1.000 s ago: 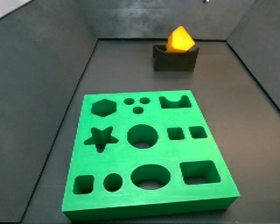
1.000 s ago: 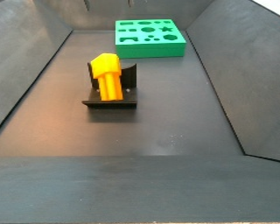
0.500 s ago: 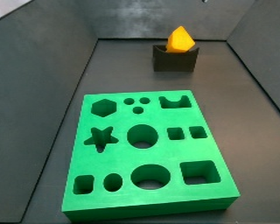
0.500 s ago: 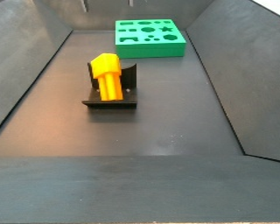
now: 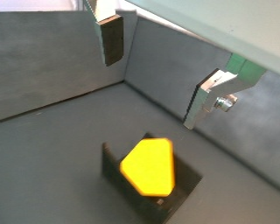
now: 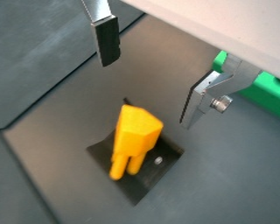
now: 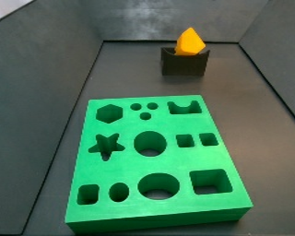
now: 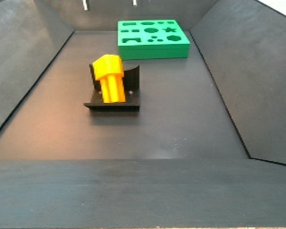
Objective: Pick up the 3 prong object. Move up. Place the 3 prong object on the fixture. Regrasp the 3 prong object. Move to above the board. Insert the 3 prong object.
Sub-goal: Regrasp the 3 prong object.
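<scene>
The orange-yellow 3 prong object point(image 7: 188, 40) point(image 8: 108, 76) rests in the notch of the dark fixture point(image 7: 184, 62) point(image 8: 110, 105), leaning with its prongs down the slope. In both wrist views my gripper point(image 5: 163, 70) point(image 6: 156, 72) hangs open above and apart from the piece point(image 5: 149, 166) point(image 6: 134, 136) and the fixture point(image 5: 187, 188) point(image 6: 157, 168), with nothing between its fingers point(image 6: 108, 44). The green board point(image 7: 162, 125) point(image 8: 152, 47) lies flat some way from the fixture, its cut-out holes unfilled.
Dark sloping walls point(image 7: 64, 101) point(image 8: 235, 63) enclose the grey floor on all sides. A corner of the green board point(image 6: 271, 92) shows beyond one finger in a wrist view.
</scene>
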Controlling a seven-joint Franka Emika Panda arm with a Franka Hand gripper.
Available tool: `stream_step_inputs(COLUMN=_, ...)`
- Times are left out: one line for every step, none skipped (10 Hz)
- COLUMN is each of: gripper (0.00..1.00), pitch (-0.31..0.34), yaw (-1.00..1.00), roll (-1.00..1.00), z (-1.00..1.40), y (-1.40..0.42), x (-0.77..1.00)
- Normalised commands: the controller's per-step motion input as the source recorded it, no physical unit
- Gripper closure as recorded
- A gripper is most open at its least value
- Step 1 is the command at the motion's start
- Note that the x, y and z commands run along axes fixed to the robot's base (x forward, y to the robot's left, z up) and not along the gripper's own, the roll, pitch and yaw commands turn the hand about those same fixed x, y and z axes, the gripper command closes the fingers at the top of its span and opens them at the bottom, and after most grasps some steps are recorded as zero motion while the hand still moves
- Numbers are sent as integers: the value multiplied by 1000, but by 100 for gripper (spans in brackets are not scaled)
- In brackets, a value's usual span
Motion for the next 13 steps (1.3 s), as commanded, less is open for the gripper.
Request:
stream_step_inputs(gripper=0, pitch=41, yaw=41, roll=1000, z=-13, y=-24, x=46)
stream_step_inputs(gripper=0, pitch=53, yaw=44, roll=1000, z=-15, y=-24, x=57)
stream_step_inputs(gripper=0, pitch=67, yaw=50, roll=1000, z=-17, y=-29, x=71)
stream_step_inputs(gripper=0, pitch=92, yaw=60, roll=1000, z=-13, y=-32, x=87)
stream_step_inputs(gripper=0, pitch=117, yaw=71, roll=1000, z=-13, y=-37, x=97)
stream_step_inputs(gripper=0, pitch=144, yaw=89, roll=1000, z=-19, y=-38, x=108)
stream_step_inputs(gripper=0, pitch=182, yaw=127, roll=1000, z=-22, y=-41, x=112)
stream_step_inputs(gripper=0, pitch=195, yaw=147, roll=958, z=-19, y=-43, x=110)
stream_step_inputs(gripper=0, pitch=167, yaw=181, roll=649, z=-22, y=-47, x=113)
stream_step_inputs(gripper=0, pitch=153, yaw=192, roll=527, z=-25, y=-49, x=112)
stream_step_inputs(gripper=0, pitch=123, yaw=204, roll=308, z=-19, y=-41, x=110)
stream_step_inputs(gripper=0, pitch=102, yaw=207, roll=238, z=-9, y=-35, x=104)
stream_step_inputs(gripper=0, pitch=55, yaw=207, roll=177, z=-11, y=-39, x=87)
